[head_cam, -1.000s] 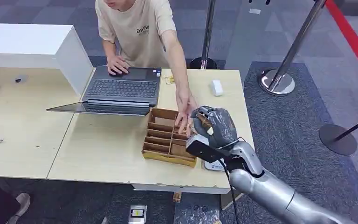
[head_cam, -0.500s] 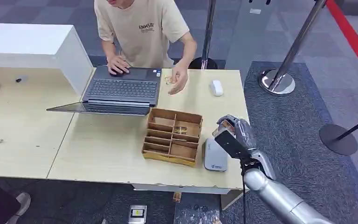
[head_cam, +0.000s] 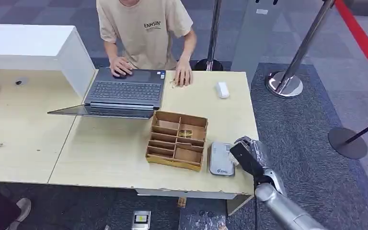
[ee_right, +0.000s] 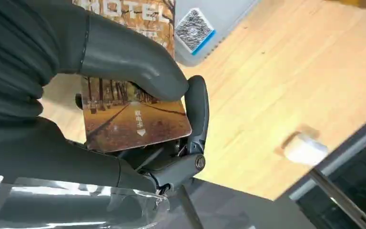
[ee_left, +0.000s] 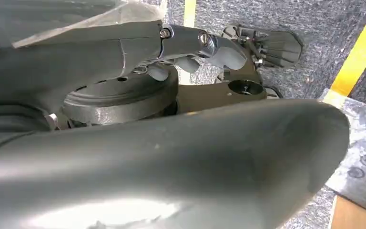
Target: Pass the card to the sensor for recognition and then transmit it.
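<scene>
Card (ee_right: 136, 112), the brown plastic one with an autumn road picture, is now sitting pinched under the right hand's (head_cam: 250, 154) thumb, just beside the grey flat sensor (head_cam: 220, 158) on the wooden table (head_cam: 110, 148). You are seeing the hand having come down from the cardboard tray (head_cam: 177, 140), so scanning is starting. The left hand (ee_left: 162, 157) is hanging; I cannot tell its fingers' state.

Glossy printed card (ee_right: 133, 114); pale wood table (head_cam: 100, 148); smooth grey plastic sensor (head_cam: 220, 159).
</scene>
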Action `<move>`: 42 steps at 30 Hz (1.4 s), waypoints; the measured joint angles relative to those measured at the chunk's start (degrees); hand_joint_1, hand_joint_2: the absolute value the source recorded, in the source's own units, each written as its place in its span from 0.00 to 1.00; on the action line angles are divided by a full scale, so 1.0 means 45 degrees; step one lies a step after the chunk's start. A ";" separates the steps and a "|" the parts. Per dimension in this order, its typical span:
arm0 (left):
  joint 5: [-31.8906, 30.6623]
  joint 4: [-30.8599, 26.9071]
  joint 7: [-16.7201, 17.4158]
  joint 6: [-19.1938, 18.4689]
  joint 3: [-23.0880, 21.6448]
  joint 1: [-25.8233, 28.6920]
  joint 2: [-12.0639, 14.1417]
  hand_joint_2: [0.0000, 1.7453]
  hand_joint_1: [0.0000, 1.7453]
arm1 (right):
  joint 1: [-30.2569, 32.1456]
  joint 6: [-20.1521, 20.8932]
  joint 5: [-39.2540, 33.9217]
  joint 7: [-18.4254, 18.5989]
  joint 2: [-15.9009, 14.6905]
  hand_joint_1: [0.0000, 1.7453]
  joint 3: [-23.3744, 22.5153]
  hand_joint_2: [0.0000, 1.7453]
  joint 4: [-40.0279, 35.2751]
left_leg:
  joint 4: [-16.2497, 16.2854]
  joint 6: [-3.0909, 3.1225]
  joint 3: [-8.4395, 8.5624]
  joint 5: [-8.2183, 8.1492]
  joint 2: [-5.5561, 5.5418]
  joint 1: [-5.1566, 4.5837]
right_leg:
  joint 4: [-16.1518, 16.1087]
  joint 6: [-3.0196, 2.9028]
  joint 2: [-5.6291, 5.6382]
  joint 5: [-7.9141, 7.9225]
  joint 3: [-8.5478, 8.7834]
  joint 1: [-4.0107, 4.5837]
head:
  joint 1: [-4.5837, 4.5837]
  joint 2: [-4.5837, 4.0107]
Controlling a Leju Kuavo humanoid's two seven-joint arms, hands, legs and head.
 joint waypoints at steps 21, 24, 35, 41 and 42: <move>0.0044 0.0000 -0.0029 0.0039 0.0000 0.0004 -0.0010 0.00 0.00 | -0.0223 0.0302 -0.0272 -0.0064 0.0807 1.00 -0.0384 1.00 0.1677 | 0.0000 0.0000 0.0093 0.0001 0.0007 0.0001 | -0.0009 0.0000 0.0013 0.0003 0.0089 0.0000 | 0.0000 0.0000; 0.0063 0.0000 -0.0029 0.0039 0.0000 0.0003 -0.0010 0.00 0.00 | -0.0270 0.0142 -0.0272 -0.0112 0.0850 1.00 -0.0379 1.00 0.1793 | 0.0000 0.0001 0.0097 0.0001 0.0006 0.0001 | -0.0009 0.0000 0.0013 0.0003 0.0095 -0.0001 | 0.0000 0.0000; 0.0127 0.0000 -0.0044 0.0039 -0.0020 -0.0006 -0.0010 0.00 0.00 | -0.0638 -0.0170 -0.0311 -0.0433 0.0890 1.00 -0.0374 1.00 0.1808 | 0.0000 0.0000 0.0078 0.0001 0.0004 0.0000 | -0.0002 -0.0002 0.0010 0.0004 0.0085 -0.0002 | 0.0000 0.0000; 0.0136 0.0000 -0.0073 0.0039 -0.0068 -0.0027 -0.0010 0.00 0.00 | -0.0973 -0.0349 -0.0452 -0.0656 0.0880 1.00 -0.0374 1.00 0.1279 | 0.0000 0.0000 0.0054 0.0001 0.0005 -0.0001 | 0.0003 -0.0002 0.0011 0.0003 0.0057 -0.0002 | 0.0000 0.0000; 0.0136 0.0000 -0.0073 0.0039 -0.0068 -0.0028 -0.0010 0.00 0.00 | -0.1049 -0.0374 -0.0457 -0.0646 0.0870 1.00 -0.0374 1.00 0.1156 | 0.0000 0.0000 0.0053 0.0001 0.0004 -0.0001 | 0.0003 -0.0002 0.0011 0.0003 0.0057 -0.0001 | 0.0000 0.0000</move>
